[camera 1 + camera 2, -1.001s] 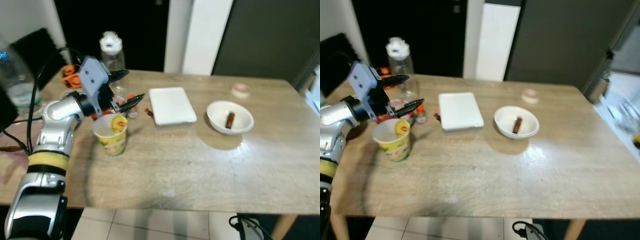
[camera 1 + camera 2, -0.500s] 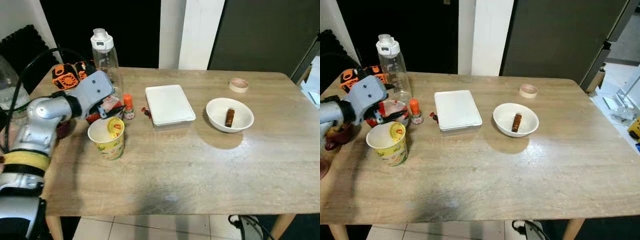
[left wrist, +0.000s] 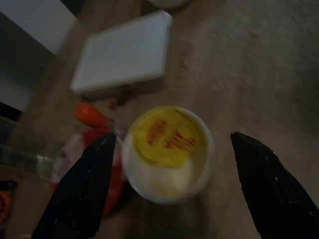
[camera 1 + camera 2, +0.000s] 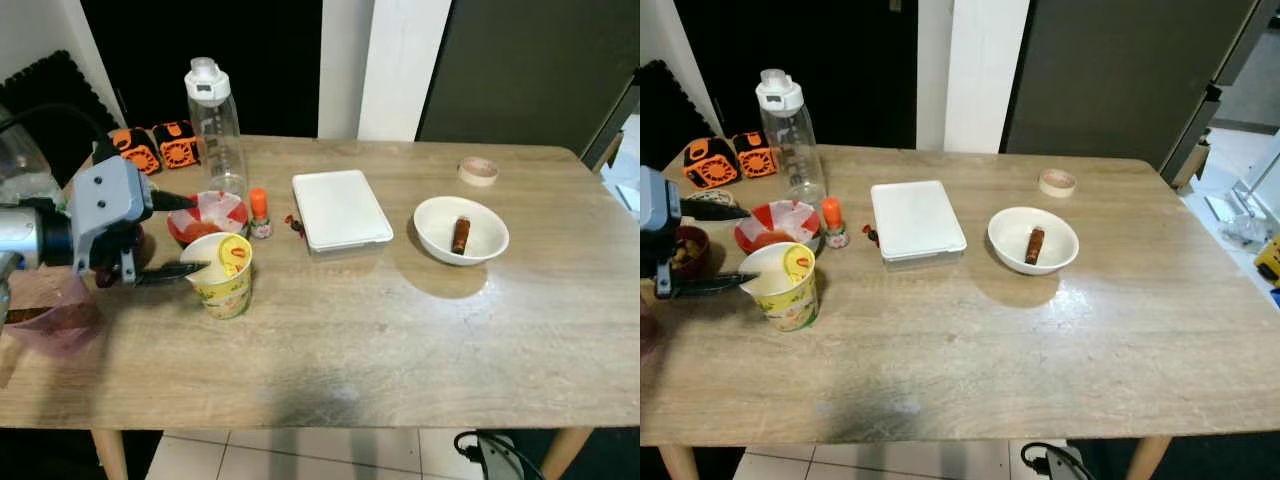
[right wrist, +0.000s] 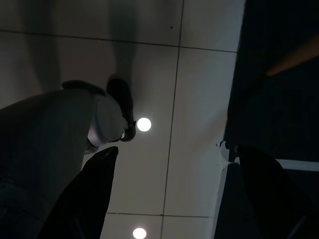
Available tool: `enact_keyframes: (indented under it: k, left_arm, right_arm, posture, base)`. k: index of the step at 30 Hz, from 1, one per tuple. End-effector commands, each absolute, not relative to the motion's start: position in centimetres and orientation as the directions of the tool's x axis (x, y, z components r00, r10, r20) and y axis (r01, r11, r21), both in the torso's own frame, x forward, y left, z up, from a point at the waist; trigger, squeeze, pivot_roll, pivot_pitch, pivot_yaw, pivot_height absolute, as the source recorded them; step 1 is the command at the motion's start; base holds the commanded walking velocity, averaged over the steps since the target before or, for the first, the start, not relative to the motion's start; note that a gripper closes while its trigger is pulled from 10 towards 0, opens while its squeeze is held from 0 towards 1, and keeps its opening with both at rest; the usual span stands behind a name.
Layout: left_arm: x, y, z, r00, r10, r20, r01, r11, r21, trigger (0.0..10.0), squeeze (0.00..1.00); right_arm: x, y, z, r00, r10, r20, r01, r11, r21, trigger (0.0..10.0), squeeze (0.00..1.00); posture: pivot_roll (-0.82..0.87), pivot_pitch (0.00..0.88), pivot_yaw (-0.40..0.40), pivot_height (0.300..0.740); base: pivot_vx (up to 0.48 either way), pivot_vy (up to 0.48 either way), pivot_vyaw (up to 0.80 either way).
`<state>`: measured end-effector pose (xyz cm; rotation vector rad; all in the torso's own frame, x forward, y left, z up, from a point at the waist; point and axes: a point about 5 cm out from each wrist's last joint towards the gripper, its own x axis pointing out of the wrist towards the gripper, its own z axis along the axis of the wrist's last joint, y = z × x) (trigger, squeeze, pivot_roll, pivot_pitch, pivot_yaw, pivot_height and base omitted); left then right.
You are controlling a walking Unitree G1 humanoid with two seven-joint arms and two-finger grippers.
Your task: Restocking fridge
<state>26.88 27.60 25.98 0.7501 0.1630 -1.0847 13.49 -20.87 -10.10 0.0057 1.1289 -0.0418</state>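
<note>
The left arm is silver metal, ending in a boxy blue-grey wrist housing. Its left pincer [image 4: 172, 237] has two long, tapered black fingers [image 3: 82, 193]. A black cable loops above the housing.

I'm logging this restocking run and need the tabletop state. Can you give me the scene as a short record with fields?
left gripper: open, at the table's left end, fingers towards the noodle cup
noodle cup: upright, yellow lid peeled back
red bowl: behind the cup
water bottle: upright, behind the red bowl
white container: lid on, mid-table
white bowl: holds a brown piece of food
right gripper: open, hanging off the table
</note>
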Motion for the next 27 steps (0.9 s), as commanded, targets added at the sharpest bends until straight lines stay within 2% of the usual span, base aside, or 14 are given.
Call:
enact_keyframes:
  k: [1, 5, 8, 17, 27]
  left_arm:
    - [26.4, 27.6, 26.5, 0.468, -0.730, -0.498, 0.852, 0.223, 0.473, 10.0, 0.00]
    - [25.7, 24.7, 23.6, 0.327, -0.760, -0.561, 0.922, 0.126, 0.367, 10.0, 0.00]
    - [25.8, 23.9, 23.1, 0.301, -0.764, -0.571, 0.929, 0.100, 0.357, 10.0, 0.00]
    - [26.6, 21.9, 23.5, 0.271, -0.758, -0.593, 0.915, 0.011, 0.404, 10.0, 0.00]
    - [27.9, 20.8, 23.0, 0.294, -0.683, -0.668, 0.901, -0.034, 0.432, 10.0, 0.00]
  right_arm:
    - [13.3, -21.3, -10.1, 0.417, -0.037, -0.908, 0.035, 0.999, -0.025, 10.0, 0.00]
    - [13.2, -22.1, -10.0, 0.413, -0.043, -0.910, 0.011, 0.999, -0.043, 10.0, 0.00]
    - [13.3, -22.2, -9.9, 0.414, -0.045, -0.909, 0.008, 0.999, -0.046, 10.0, 0.00]
    - [13.7, -21.8, -9.9, 0.418, -0.044, -0.907, 0.004, 0.999, -0.046, 10.0, 0.00]
    - [13.5, -21.4, -10.0, 0.413, -0.038, -0.910, 0.008, 0.999, -0.038, 10.0, 0.00]
  posture:
    - [0.07, 0.000, -0.046, 0.740]
    - [0.08, 0.000, -0.056, 0.740]
    - [0.08, 0.000, -0.061, 0.740]
    - [0.07, 0.000, -0.063, 0.740]
    - [0.06, 0.000, -0.053, 0.740]
  base:
    - [0.000, 0.000, 0.00]
    - [0.000, 0.000, 0.00]
    - [0.000, 0.000, 0.00]
    - [0.000, 0.000, 0.00]
    - [0.000, 0.000, 0.00]
